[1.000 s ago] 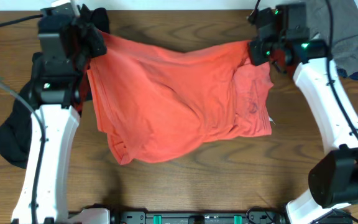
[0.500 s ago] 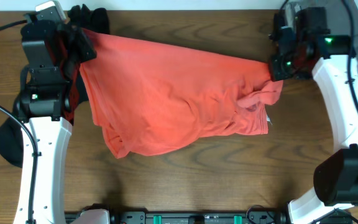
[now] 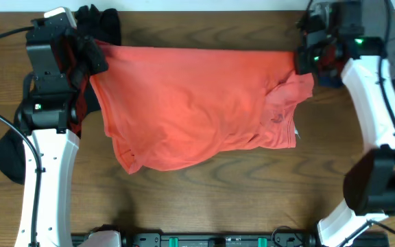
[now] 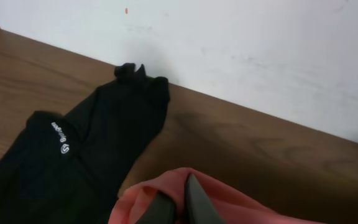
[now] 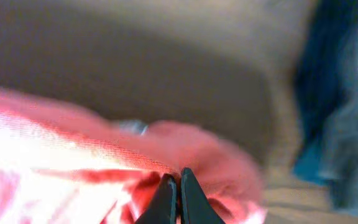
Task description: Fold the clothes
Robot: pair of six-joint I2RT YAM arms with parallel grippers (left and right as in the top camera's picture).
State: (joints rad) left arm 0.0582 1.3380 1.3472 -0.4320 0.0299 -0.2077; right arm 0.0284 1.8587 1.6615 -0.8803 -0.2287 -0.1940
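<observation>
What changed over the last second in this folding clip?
The right end effector swung outward, away from the left, and the left end effector shifted slightly outward too. This pulled the far edge of the red-orange T-shirt from a sagging curve into a straight, taut line. Both stayed shut on the shirt, and the black top lay where it was.
</observation>
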